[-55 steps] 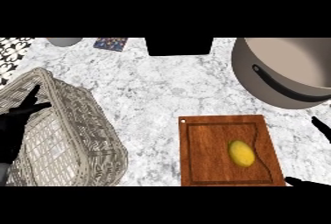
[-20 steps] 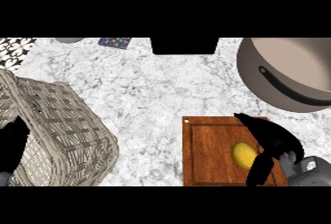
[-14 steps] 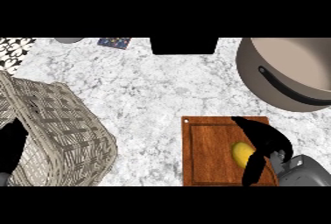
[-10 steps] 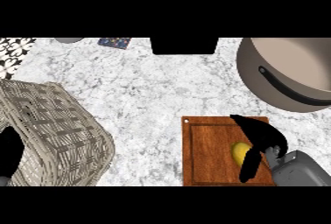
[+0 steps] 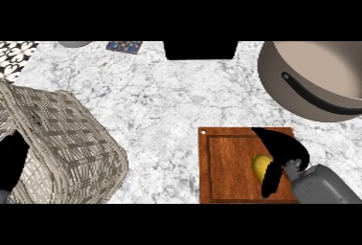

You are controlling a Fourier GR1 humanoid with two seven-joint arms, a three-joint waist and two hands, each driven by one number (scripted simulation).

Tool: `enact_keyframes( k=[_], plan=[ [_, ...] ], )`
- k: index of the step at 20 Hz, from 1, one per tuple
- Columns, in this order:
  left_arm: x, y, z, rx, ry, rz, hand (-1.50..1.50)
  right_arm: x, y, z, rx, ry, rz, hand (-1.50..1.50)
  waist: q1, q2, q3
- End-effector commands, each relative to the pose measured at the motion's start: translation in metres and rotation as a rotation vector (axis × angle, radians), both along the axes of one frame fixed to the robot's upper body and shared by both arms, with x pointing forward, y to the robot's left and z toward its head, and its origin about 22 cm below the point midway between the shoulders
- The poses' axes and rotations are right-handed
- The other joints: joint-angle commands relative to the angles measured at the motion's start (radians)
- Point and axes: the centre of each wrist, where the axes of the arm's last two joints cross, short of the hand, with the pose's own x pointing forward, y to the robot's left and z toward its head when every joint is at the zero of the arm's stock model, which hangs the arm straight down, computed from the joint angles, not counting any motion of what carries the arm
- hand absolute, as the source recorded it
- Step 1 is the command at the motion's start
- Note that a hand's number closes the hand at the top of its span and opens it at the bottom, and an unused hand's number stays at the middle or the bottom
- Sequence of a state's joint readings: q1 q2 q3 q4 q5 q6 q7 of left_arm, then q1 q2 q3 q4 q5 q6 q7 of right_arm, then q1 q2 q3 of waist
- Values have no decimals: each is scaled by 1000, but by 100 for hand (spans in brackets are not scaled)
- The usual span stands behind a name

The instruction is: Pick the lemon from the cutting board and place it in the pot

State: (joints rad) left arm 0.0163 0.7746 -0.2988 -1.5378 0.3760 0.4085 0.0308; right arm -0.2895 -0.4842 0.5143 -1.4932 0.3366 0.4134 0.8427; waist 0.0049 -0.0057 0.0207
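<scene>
1. We note the marble surface [image 5: 170, 95] is bare across its middle, from the far edge down to the near edge between the wicker basket [image 5: 63, 148] at left and the cutting board [image 5: 230, 167] at right. This is the widest free stretch in the head view.
2. Between the cutting board's far edge and the pot [image 5: 311, 79] we see a band of bare marble; the pot sits far right, cut off by the right border.
3. Along the far edge we record a dark rectangular object [image 5: 200, 50], a small patterned item [image 5: 124, 46], a grey round item [image 5: 73, 44] and a black-and-white patterned patch [image 5: 14, 57] at the far left corner.
4. The lemon [image 5: 260, 164] is yellow and oval, and lies on the right half of the cutting board. Only its left side shows; the rest is covered by the right hand [image 5: 283, 153].
5. The right hand's fingers are still open about the lemon, one dark digit running down its near-right side and the others arching over its far side. We cannot tell whether the lemon is lifted off the board.
6. The left hand [image 5: 13, 160] shows as a dark shape at the left border, beside the basket; we cannot tell its finger state.
7. The pot's interior shows nothing inside; a dark handle lies on its near-left wall. The basket's contents we cannot tell.
</scene>
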Motion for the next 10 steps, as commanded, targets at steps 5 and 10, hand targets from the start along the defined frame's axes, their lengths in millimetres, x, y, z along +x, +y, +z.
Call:
enact_keyframes(
  k=[5,10],
  plan=[
    [8,-27,-5,-49,-2,15,0,2,0,-26,4,-14,109,150,-2,8,-20],
    [5,-25,-22,-40,0,7,0,6,-20,-8,8,-21,112,150,-7,6,-21]
  ],
)
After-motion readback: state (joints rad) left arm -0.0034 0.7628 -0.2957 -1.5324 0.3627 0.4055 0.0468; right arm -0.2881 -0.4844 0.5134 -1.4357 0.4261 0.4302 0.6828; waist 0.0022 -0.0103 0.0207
